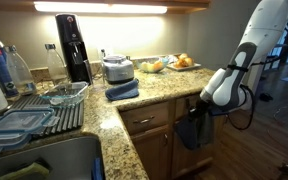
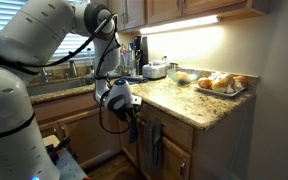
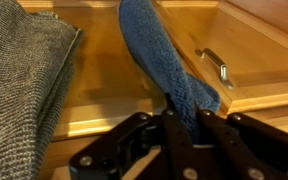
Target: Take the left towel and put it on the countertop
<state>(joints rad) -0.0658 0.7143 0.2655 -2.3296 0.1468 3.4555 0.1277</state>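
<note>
My gripper is shut on the upper part of the left towel, a limp slate-blue cloth that hangs against the wooden cabinet front. In an exterior view the gripper sits just under the edge of the speckled granite countertop, with the towel hanging below it. In an exterior view the gripper is at the cabinet front beside a hanging towel, below the countertop.
A second, grey knitted towel hangs beside the gripped one. A drawer handle is close by. On the counter are a folded dark-blue cloth, a small appliance, a fruit plate and a dish rack.
</note>
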